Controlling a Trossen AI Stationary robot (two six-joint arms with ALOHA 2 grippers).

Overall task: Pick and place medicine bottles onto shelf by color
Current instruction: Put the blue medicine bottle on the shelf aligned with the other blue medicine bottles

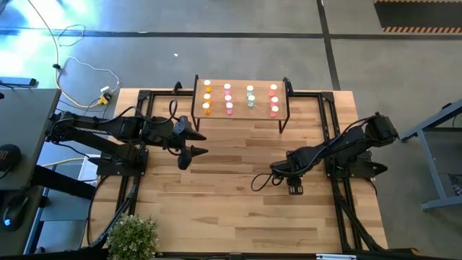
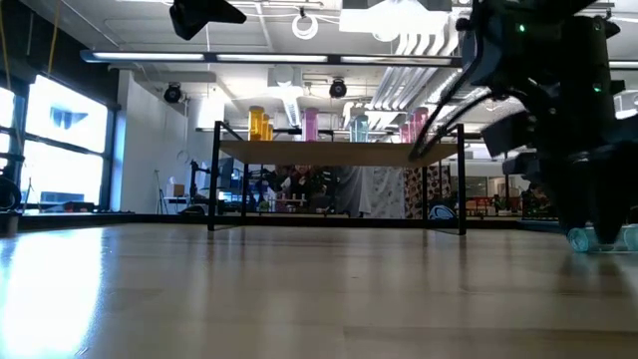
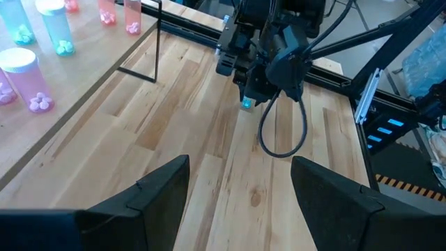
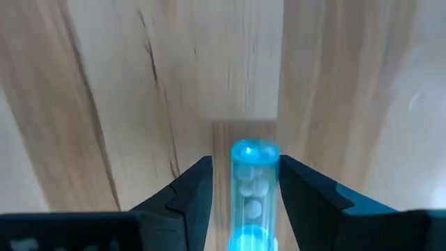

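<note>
A teal medicine bottle (image 4: 254,192) lies on its side on the wooden table, near the middle right. My right gripper (image 1: 294,189) points down over it, open, with one finger on each side of the bottle's middle; in the low view the bottle's ends (image 2: 578,239) show beside the fingers. The shelf (image 1: 238,114) stands at the far middle, with orange (image 1: 207,97), pink (image 1: 228,97), teal (image 1: 250,96) and red (image 1: 274,100) bottles upright in columns. My left gripper (image 1: 193,144) hangs open at the left, raised, touching nothing. My right gripper comes from above with its fingers across the lying bottle. A strip of table shows between one finger (image 4: 198,188) and the bottle's side (image 4: 237,188). Whether the other finger (image 4: 296,185) touches the bottle, I cannot tell.
A black cable loop (image 1: 263,180) hangs by my right gripper. A potted plant (image 1: 133,235) stands at the near left corner. Black frame rails (image 1: 332,137) run along both sides of the table. Bare wood lies between the shelf and the near edge.
</note>
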